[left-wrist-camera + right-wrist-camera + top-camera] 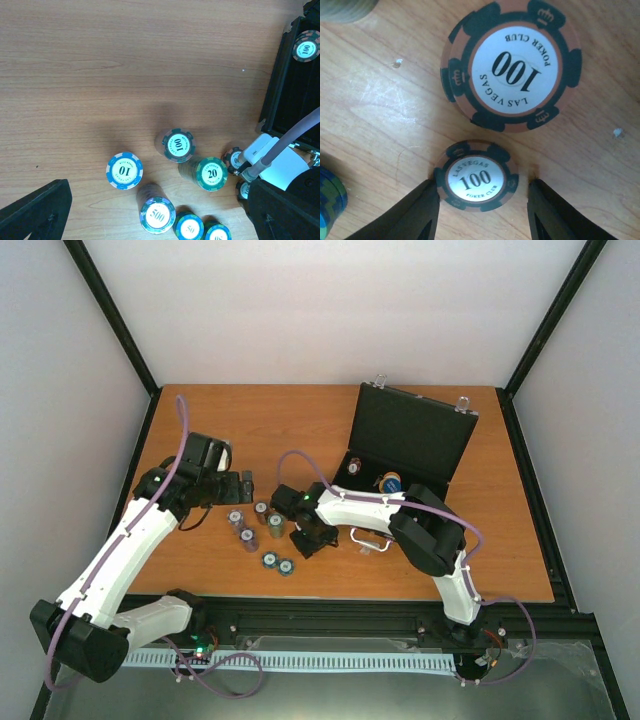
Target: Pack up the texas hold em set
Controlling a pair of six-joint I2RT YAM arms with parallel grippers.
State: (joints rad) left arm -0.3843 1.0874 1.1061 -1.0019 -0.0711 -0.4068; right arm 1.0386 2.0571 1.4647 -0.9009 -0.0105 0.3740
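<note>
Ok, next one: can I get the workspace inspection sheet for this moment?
Surface: wooden table, lightly scuffed.
Job's things: black case open at far right, packed chips and blue disc inside; chip stacks standing loose on the table left of it.
Clutter: nothing seen.
Grippers: left gripper open above the stacks, holding nothing; right gripper open, fingers either side of a 100 chip.
Cables: purple cable along each arm.
Surroundings: white walls, black frame posts.
</note>
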